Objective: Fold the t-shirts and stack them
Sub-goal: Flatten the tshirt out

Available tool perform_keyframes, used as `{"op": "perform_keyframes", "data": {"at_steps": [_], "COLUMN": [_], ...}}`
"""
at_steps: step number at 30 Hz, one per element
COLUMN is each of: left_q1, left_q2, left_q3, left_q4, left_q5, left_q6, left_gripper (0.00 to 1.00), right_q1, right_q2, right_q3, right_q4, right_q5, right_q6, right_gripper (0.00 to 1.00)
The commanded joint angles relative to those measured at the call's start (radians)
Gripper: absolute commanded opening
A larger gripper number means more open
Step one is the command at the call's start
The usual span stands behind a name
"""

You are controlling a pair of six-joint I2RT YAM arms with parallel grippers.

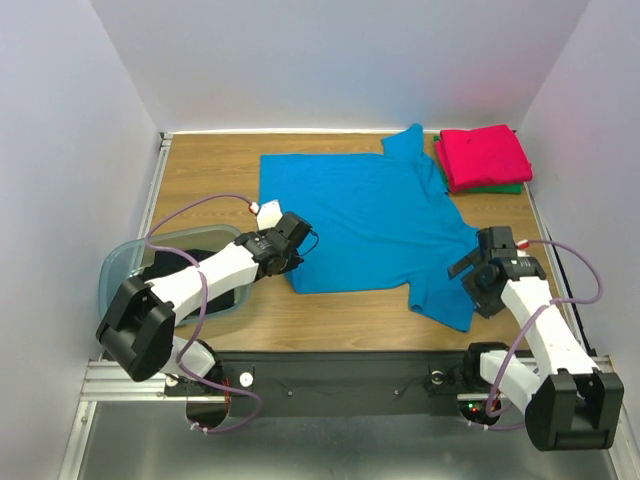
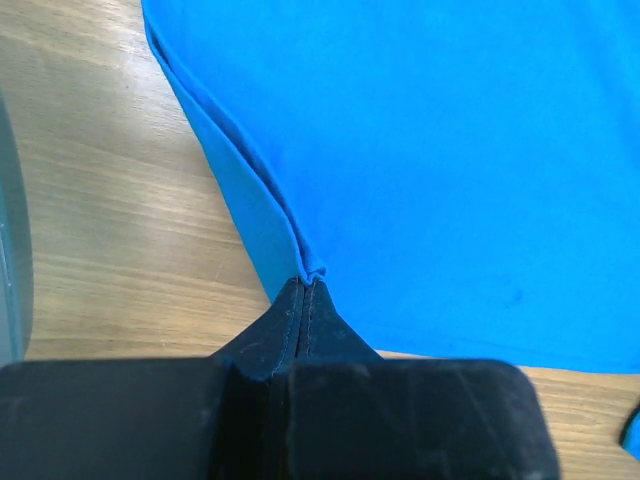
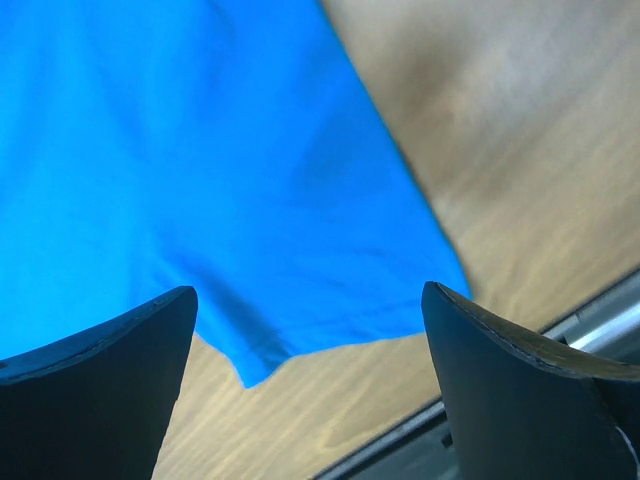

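left gripper (image 2: 305, 283) clamped, blue t-shirt (image 2: 450, 150) hem between fingers (image 2: 280, 325)

Soft, even light from above fills the top view, brightest along the far edge of the bench (image 1: 210, 170), with only faint shadows, while the right wrist view is blurred, its blue t-shirt (image 3: 200, 150) and wood out of focus.

Spread flat: blue t-shirt (image 1: 370, 215); left hand (image 1: 300, 258) at its edge.

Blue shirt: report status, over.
Left gripper shut on blue shirt hem corner. Right gripper open over the sleeve. Shirt spread out, unfolded. Nothing in the way.
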Motion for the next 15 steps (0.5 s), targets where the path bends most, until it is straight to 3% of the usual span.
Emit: {"op": "perform_keyframes", "data": {"at_steps": [1,9,15], "left_q1": [0.018,0.030,0.047], "left_q2": [-0.027,-0.019,-0.011], "left_q3": [-0.027,-0.041,-0.024], "left_q4": [0.037,0.062,0.050], "left_q5": [-0.029,-0.006,-0.009], "left_q6": [0.017,0.022,0.031], "left_gripper": [0.00,0.00,0.00], "right_q1": [-0.002,-0.002,-0.002], "right_q2": [0.053,0.107,0.160], "right_q3": [-0.069,-0.060,-0.177], "right_q4": [-0.079,-0.094,0.055], "right_q5": [-0.045,-0.001,-0.091], "right_q6": [0.079,0.109,0.152], "right_gripper": [1.00,0.98,0.85]}}
